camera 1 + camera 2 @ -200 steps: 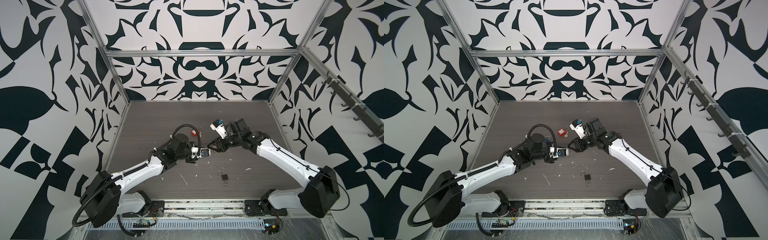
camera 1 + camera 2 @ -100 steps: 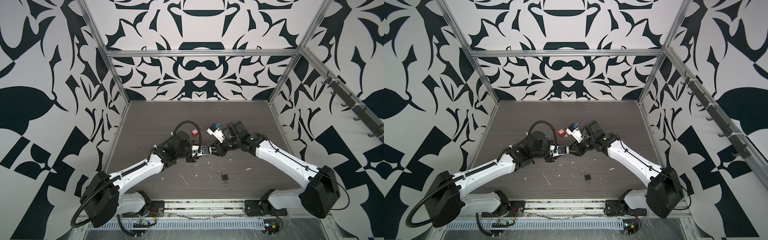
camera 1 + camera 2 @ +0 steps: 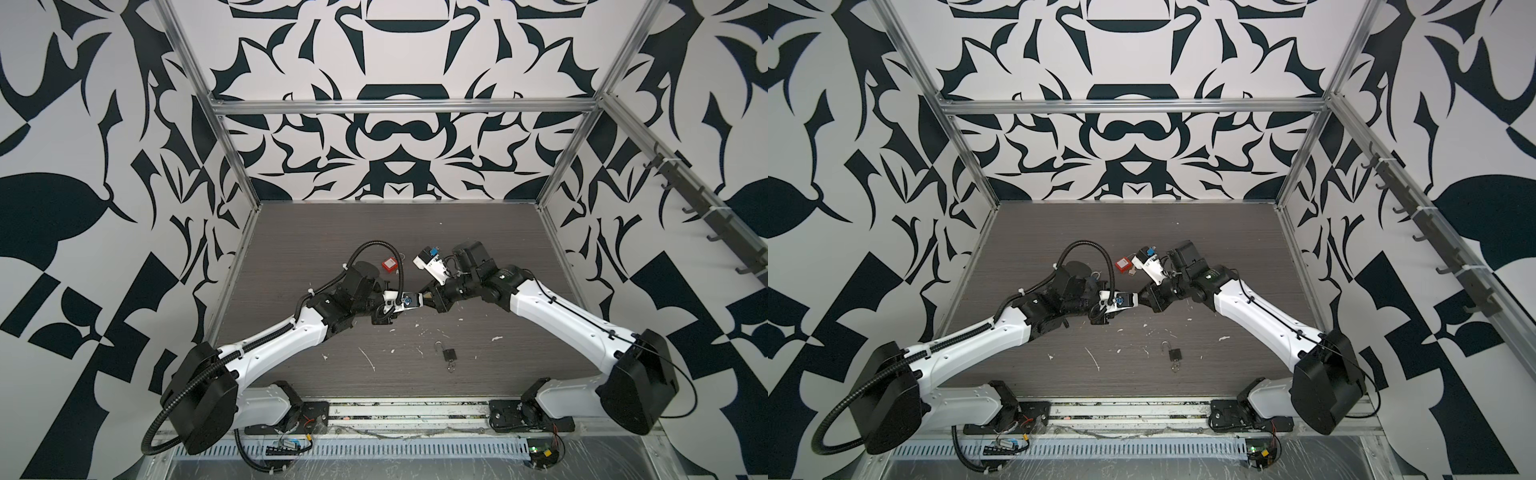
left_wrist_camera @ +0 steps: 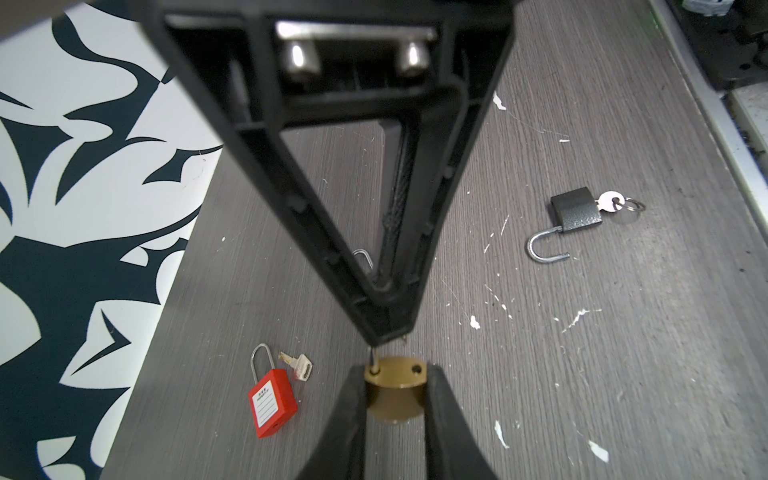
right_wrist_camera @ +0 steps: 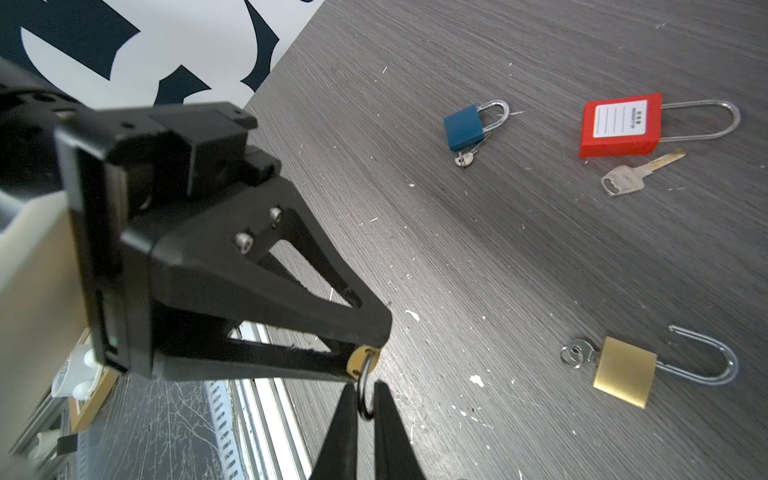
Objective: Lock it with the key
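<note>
My left gripper [image 4: 395,374] is shut on the body of a brass padlock [image 4: 395,395] and holds it above the table. The lock's shackle [image 5: 365,395] is open: one hole in the top of the body [image 4: 415,368] is empty. My right gripper [image 5: 365,390] is shut on that shackle, and its tips [image 4: 388,334] meet just above the lock. In both top views the two grippers [image 3: 417,300] [image 3: 1139,300] touch nose to nose at mid-table. The held lock's underside is hidden, so I cannot tell whether a key sits in it.
On the table lie a red padlock [image 5: 619,124] with a loose key [image 5: 636,174], a blue padlock [image 5: 465,129], a second brass padlock [image 5: 623,376] with its shackle open and a key in it, and an open dark padlock [image 4: 575,212] [image 3: 449,354] with a key.
My right gripper was already beside the left gripper, and its jaws have closed on the shackle. The left gripper has stayed almost still with the brass padlock in it.
</note>
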Controlling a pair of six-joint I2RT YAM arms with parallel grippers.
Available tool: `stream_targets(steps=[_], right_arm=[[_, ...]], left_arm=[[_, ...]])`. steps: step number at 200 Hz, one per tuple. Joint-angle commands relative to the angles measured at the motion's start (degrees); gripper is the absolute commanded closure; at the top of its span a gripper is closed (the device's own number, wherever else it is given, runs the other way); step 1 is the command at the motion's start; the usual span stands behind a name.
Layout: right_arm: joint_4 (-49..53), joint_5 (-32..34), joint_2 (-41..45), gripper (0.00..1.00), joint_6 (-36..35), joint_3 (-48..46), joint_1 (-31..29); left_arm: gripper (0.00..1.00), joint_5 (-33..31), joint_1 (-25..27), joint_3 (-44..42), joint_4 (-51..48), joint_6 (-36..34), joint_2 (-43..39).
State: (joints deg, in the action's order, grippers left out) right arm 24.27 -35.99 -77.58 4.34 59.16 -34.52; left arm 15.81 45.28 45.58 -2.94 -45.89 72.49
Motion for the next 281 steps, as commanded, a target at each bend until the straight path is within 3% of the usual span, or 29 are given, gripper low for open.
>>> stream_targets(steps=[1,42,115,183,281], right_arm=[[-0.98,0.17,-0.32,0.88,-0.12,1.92,-0.27],[-1.83,-0.26,-0.75,1.00,0.62,1.97,-0.33],[-6.78,-3.84,-4.47,1.00,9.79,2.29,-0.35],[-8.85,-4.62,-6.51,1.00,13.59,2.54,-0.29],[-10.12,-3.35,-8.92,1.00,14.86,1.85,-1.06]], left_arm=[[1.00,1.75,0.07,1.79,-0.38,-0.43,1.49],[1.00,0.37,0.07,1.55,0.28,-0.35,2.17],[1.00,-10.07,0.68,-1.77,14.69,1.53,2.89],[1.00,-8.08,0.91,-4.19,22.34,0.17,2.48],[1.00,-6.30,1.83,-2.32,24.50,1.68,2.72]])
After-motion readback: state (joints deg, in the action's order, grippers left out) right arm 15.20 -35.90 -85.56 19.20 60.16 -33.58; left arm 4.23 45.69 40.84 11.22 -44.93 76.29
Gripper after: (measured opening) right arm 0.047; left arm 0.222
